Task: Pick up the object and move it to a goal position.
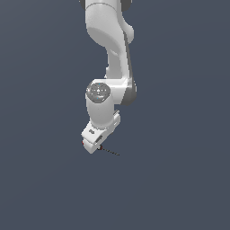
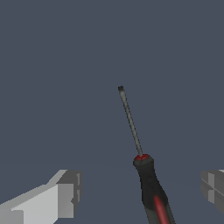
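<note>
Gripper point(image 2: 140, 192) spread wide, fingers point(image 2: 65, 192) clear of the handle on both sides, nothing clamped. Screwdriver point(image 2: 146, 183) lies between them on the grey floor point(image 2: 52, 65), red-and-black handle nearest the wrist, thin shaft running away; exterior view: tip points to the exterior view's right.

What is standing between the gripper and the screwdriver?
Nothing visible. The screwdriver lies in the open gap of the gripper, handle between the two fingers, touching neither.
</note>
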Available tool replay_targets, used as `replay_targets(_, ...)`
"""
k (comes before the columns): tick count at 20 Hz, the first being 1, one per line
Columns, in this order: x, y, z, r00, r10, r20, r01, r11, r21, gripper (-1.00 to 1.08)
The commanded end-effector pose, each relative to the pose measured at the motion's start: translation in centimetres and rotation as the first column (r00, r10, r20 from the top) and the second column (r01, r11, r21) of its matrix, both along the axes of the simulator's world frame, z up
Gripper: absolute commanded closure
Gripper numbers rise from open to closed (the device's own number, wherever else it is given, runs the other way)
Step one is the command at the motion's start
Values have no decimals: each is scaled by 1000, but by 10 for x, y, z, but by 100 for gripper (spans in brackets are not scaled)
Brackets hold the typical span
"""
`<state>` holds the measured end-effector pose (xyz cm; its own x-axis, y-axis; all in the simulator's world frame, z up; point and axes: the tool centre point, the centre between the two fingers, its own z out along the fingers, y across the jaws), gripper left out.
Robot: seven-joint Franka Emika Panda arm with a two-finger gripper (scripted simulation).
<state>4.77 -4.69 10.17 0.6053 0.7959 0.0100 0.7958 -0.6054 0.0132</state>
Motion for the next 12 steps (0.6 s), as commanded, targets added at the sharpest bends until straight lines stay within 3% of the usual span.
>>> replay_targets(1,1,-6,-7,998,64,-3,-64,998,-1,-92)
replay_targets(12,5,-24,-31,965,261,-14,-261,965,-1,-92)
